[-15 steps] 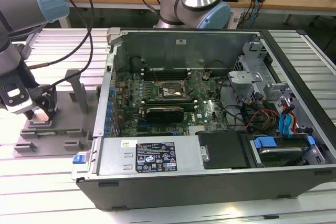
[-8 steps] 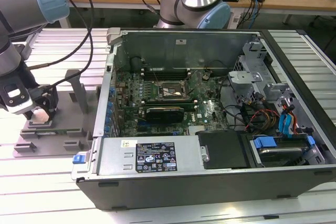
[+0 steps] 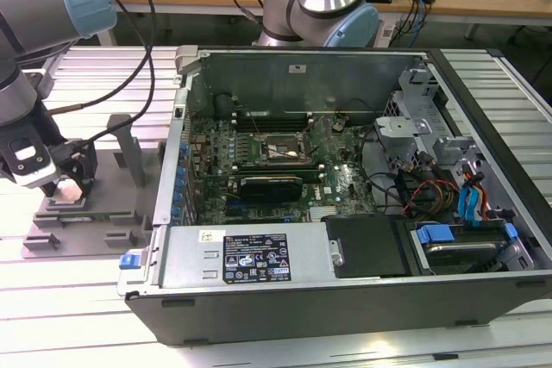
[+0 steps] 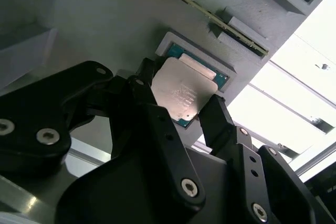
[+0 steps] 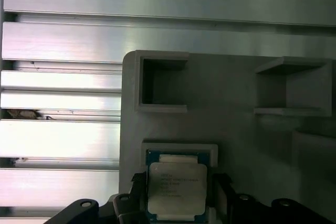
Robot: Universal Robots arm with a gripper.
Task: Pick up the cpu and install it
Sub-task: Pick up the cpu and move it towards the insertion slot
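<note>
1. My gripper [image 4: 178, 93] is down over the grey fixture tray [image 5: 236, 114], jaws parted a little wider than the cpu and standing one on each side of it. In both wrist views a black finger [image 4: 216, 118] flanks each of two opposite edges. I judge that I have hold of nothing yet, since the first wrist view shows a thin dark gap along each side.
2. The cpu [image 4: 184, 90] lies silver face up in its shallow pale-walled pocket in the tray. Its green edge shows around the metal top, and it looks seated, not lifted.
3. In the exterior view my gripper [image 3: 69, 183] hangs at that view's left, over the tray, which rests on the slatted aluminium table [image 5: 63, 40] beside the open computer case [image 3: 345, 290].
4. The motherboard socket [image 3: 276, 151] sits inside that case, well apart from me, with its metal frame around a dark square.
5. By my reading the step in hand is the pick-up, at the point of taking the grasp, and the install has not begun.
6. The closing calls for an even squeeze on the two edges, centred so the chip stays flat, and firm without levering it against the pocket walls
</note>
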